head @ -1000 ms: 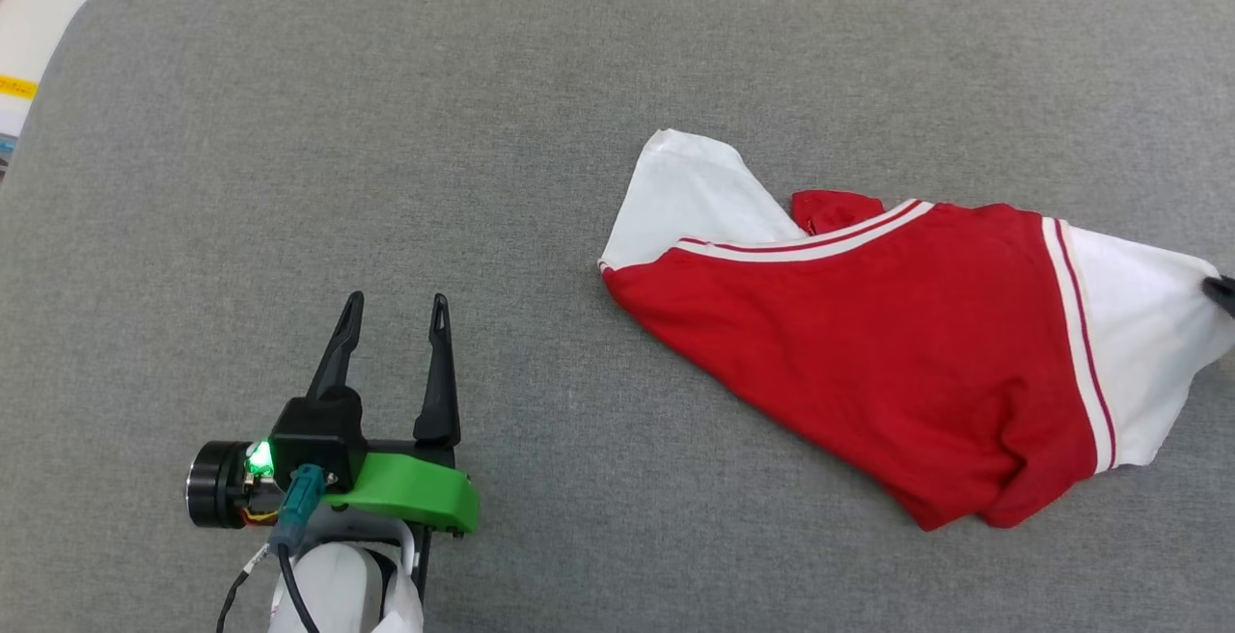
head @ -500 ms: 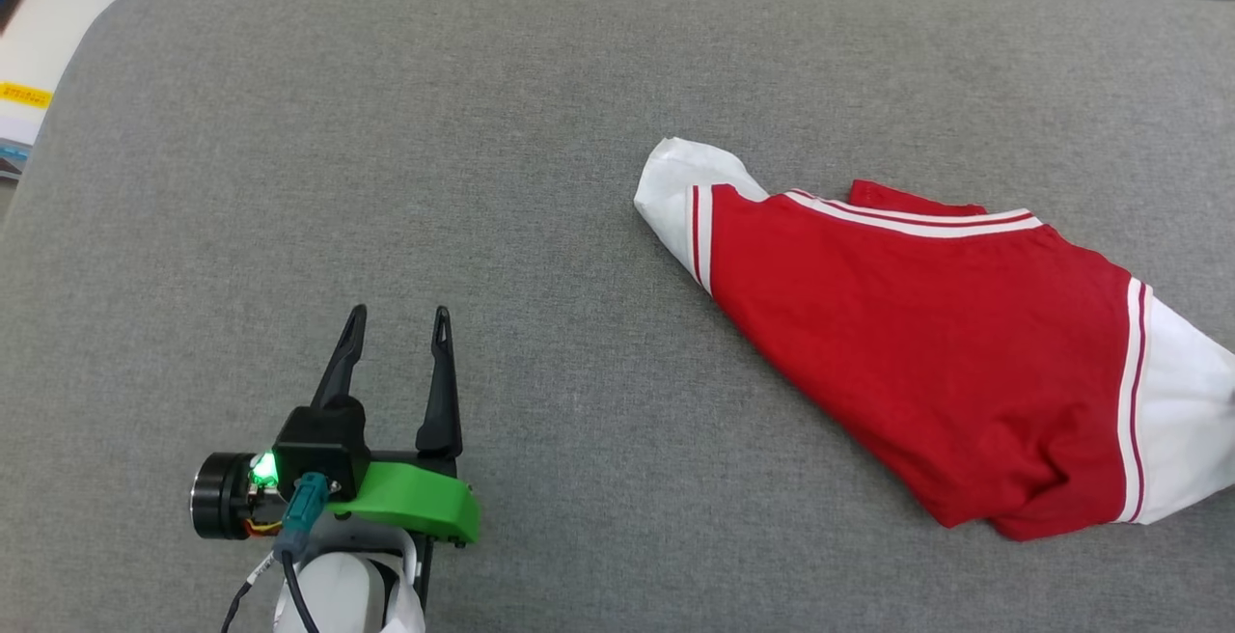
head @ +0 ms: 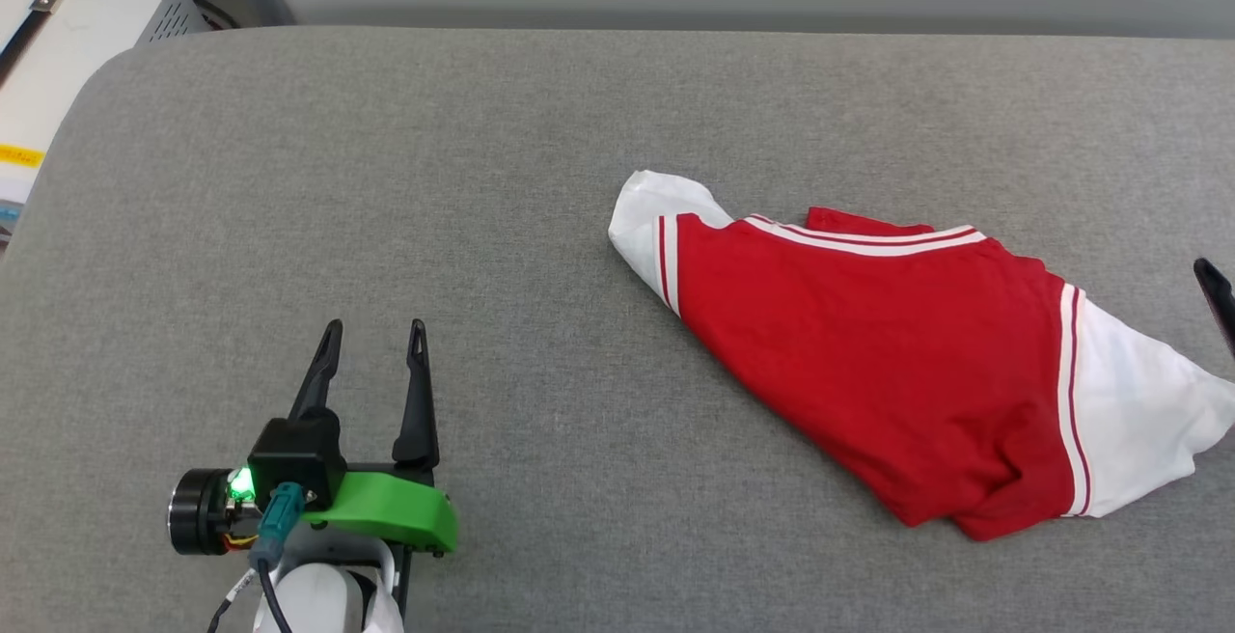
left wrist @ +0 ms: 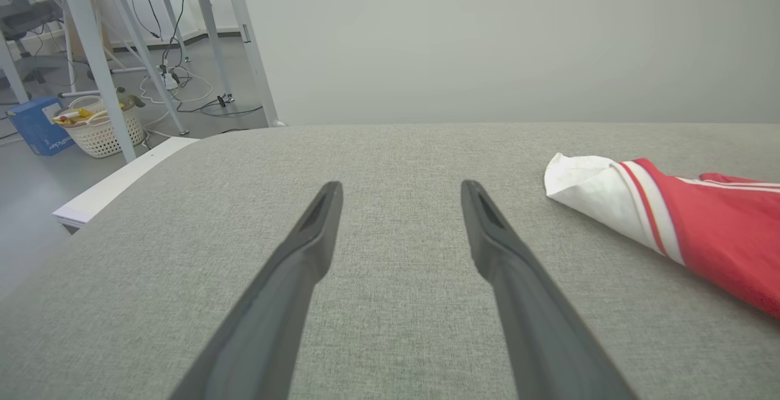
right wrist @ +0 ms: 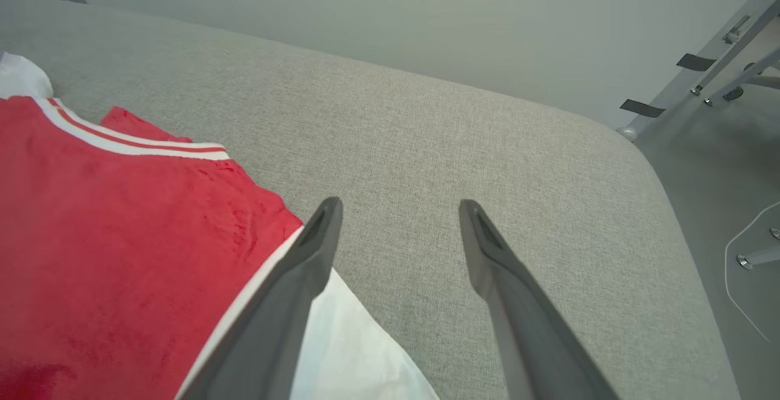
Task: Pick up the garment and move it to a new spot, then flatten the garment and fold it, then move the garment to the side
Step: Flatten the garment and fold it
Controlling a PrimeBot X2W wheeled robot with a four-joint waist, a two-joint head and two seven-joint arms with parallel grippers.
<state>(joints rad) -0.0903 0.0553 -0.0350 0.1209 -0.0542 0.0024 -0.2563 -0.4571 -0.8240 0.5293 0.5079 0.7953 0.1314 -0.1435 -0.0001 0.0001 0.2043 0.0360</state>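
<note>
Right end effector point(right wrist: 400, 205) spread empty, garment point(right wrist: 122, 217) lying just beside it, just let go and rising, I'd say; left end effector point(head: 374, 326) open, well apart.

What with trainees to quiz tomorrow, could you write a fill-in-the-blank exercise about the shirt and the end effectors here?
1. The shirt has a red body and ____ sleeves.
2. It lies on a padded surface whose colour is ____.
3. The left end effector stands ____, not shut, gripping nothing.
4. From the left end effector, the shirt lies to the robot's ____.
Missing words: white; gray; open; right.
</note>
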